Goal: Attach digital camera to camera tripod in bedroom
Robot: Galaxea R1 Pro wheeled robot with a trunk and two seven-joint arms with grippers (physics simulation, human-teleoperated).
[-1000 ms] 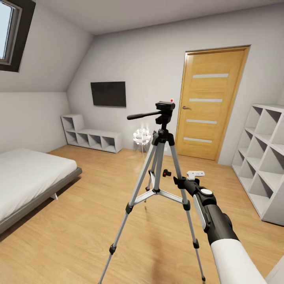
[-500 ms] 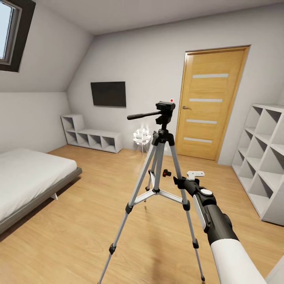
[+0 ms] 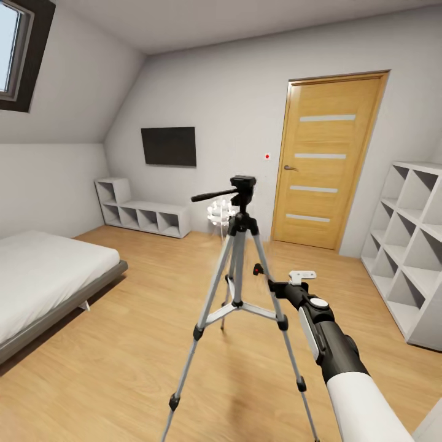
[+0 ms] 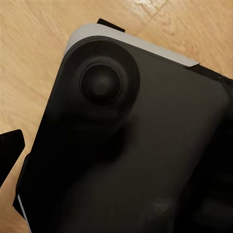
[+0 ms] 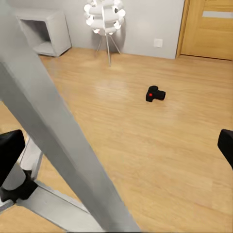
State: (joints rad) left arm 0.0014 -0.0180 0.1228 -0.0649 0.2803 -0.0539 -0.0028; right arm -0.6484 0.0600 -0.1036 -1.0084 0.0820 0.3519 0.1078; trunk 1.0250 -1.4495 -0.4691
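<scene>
camera tripod [image 3: 236,288] upright, pan handle pointing left, digital camera [image 5: 155,93] on floor

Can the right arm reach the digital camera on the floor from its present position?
Probably not yet. The digital camera lies on the wood floor well beyond the open right gripper. A silver leg of the camera tripod crosses the right wrist view close to the gripper, so the arm would likely have to pass around it.

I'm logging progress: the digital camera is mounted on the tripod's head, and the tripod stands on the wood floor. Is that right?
Not quite. The digital camera is not mounted; it lies on the wood floor, apart from the camera tripod, as the right wrist view shows. The tripod does stand on the wood floor.
</scene>
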